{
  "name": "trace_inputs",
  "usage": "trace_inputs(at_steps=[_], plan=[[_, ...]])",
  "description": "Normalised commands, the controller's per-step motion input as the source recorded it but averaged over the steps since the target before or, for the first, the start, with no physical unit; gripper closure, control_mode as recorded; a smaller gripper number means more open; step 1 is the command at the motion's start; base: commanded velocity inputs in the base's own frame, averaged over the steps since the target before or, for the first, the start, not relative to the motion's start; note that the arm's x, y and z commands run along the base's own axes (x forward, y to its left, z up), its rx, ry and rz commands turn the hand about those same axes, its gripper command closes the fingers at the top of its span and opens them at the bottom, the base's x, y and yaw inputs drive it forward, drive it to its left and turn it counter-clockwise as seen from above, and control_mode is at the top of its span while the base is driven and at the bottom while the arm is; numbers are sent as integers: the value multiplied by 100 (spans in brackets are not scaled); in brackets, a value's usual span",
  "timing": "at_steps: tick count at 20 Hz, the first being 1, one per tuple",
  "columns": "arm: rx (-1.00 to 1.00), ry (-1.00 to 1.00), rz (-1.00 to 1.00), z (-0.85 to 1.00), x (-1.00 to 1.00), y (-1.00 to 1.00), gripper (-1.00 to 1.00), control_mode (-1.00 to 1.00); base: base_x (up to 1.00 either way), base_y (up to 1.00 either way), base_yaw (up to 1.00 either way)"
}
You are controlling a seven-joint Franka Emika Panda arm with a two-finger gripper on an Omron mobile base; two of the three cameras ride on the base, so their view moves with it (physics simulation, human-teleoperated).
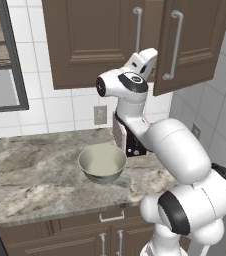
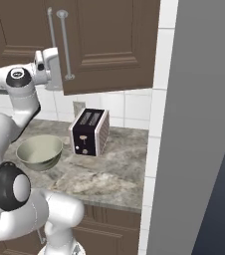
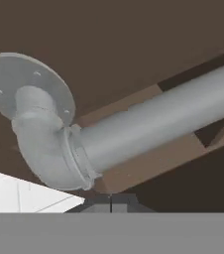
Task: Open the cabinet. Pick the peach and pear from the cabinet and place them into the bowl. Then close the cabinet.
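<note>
Pincer point(image 3: 111, 202) shut, gripping nothing, just beside the handle point(image 3: 148, 129) foot, likely to hook the cabinet point(image 1: 100, 40) door ajar. Bowl point(image 1: 102, 162) waiting on bench point(image 1: 30, 170) below, handy for fruit.

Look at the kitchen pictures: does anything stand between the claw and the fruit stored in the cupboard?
Yes. The cupboard's right door is barely ajar and the left door is shut, so both block the inside. The claw sits shut by the left door's handle.
</note>
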Motion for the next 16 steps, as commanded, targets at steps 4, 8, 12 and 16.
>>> trace_inputs(at_steps=[4,8,12,16], plan=[[-5,-5,-12,0,-49,-25,100,-100,0,0,0],[-2,0,-19,0,-65,-21,100,-100,0,0,0],[0,0,-22,3,-79,-11,100,-100,0,0,0],[0,0,-23,10,-75,-17,100,-100,0,0,0]])
